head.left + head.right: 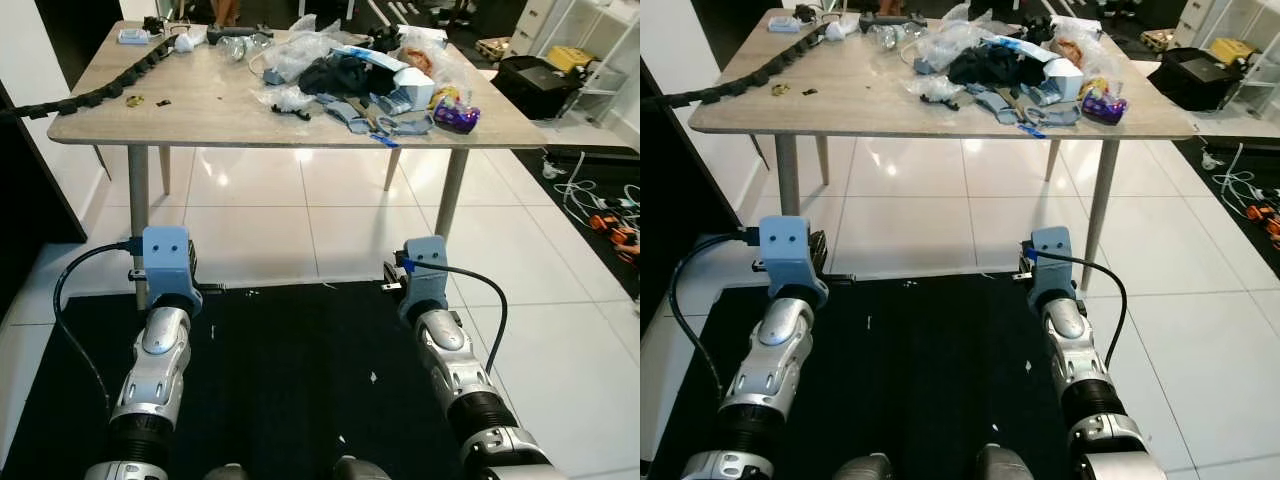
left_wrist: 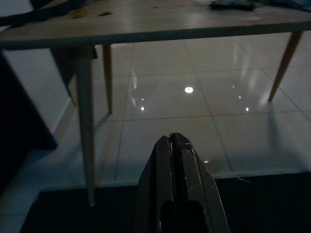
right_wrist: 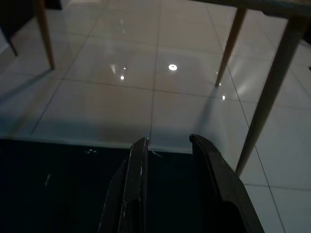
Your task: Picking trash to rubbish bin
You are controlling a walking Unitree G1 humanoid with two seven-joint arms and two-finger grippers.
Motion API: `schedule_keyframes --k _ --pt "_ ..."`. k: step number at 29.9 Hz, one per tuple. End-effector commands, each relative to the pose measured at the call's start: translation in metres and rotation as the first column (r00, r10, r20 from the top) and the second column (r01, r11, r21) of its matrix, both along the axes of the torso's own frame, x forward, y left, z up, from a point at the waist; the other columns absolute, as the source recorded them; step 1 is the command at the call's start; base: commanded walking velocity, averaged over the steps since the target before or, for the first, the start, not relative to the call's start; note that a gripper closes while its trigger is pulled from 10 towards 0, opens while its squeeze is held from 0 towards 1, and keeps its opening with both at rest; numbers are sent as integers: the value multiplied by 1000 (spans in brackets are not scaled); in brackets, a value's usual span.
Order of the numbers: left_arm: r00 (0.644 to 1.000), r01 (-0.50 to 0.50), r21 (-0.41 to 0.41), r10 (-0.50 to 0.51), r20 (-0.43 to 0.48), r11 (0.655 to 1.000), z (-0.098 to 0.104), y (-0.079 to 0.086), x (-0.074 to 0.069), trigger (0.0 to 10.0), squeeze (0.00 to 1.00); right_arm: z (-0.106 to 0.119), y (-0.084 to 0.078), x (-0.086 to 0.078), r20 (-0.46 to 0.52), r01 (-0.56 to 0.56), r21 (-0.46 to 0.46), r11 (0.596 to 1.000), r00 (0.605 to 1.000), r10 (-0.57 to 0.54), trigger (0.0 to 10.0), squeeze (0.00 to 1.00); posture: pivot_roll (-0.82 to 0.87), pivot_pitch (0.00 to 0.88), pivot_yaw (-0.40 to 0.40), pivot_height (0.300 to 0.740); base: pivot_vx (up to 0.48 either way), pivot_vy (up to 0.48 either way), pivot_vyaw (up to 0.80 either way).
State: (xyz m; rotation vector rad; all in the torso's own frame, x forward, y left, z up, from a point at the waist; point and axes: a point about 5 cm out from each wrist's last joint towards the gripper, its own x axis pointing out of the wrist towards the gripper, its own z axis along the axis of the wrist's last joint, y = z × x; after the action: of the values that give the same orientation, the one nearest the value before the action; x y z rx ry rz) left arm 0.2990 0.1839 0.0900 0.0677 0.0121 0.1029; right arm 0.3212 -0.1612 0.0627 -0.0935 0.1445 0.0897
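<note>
A heap of trash (image 1: 350,75) lies on the far right half of a wooden table (image 1: 200,112): clear plastic bags, dark cloth, a white box and a purple packet (image 1: 456,115). Both silver arms are held low in front of the table, over a black mat. The left arm (image 1: 160,330) ends near the table's front left leg. In its wrist view the left gripper (image 2: 171,138) is shut with nothing in it. The right arm (image 1: 440,330) is near the front right leg. The right gripper (image 3: 167,141) is open and empty, pointing at the tiled floor under the table.
A black mat (image 1: 290,380) covers the floor under the arms. Table legs (image 1: 138,190) (image 1: 452,190) stand just ahead. A black link chain (image 1: 110,85) runs along the table's left side. A black case (image 1: 540,80), white shelving and loose cables (image 1: 600,210) are at the right.
</note>
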Motion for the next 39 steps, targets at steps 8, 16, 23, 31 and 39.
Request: schedule_keyframes --k 8,16,23,31,39 --pt "1000 15 1 -15 -6 1000 0 -5 0 10000 0 -1 -10 -2 -9 31 1 1000 999 -31 10000 0 7 30 -67 740 307 0 0" --pt "1000 15 0 -15 -5 1000 1 -5 0 10000 0 -1 -10 -2 -10 33 0 999 999 -33 10000 0 6 29 -67 740 308 0 0" --pt "1000 14 -1 -14 -3 1000 1 -5 1 10000 0 -1 -11 -1 -8 34 -2 999 999 -34 10000 0 6 28 -68 740 309 0 0" --pt "1000 15 -2 -15 -2 1000 2 -6 1 10000 0 0 -11 -1 -6 35 -2 999 999 -35 10000 0 6 26 -68 740 307 0 0" --pt "1000 18 -3 -18 3 1000 3 -6 1 10000 0 3 -12 0 6 40 -1 999 999 -40 10000 0 5 23 -67 740 307 0 0"
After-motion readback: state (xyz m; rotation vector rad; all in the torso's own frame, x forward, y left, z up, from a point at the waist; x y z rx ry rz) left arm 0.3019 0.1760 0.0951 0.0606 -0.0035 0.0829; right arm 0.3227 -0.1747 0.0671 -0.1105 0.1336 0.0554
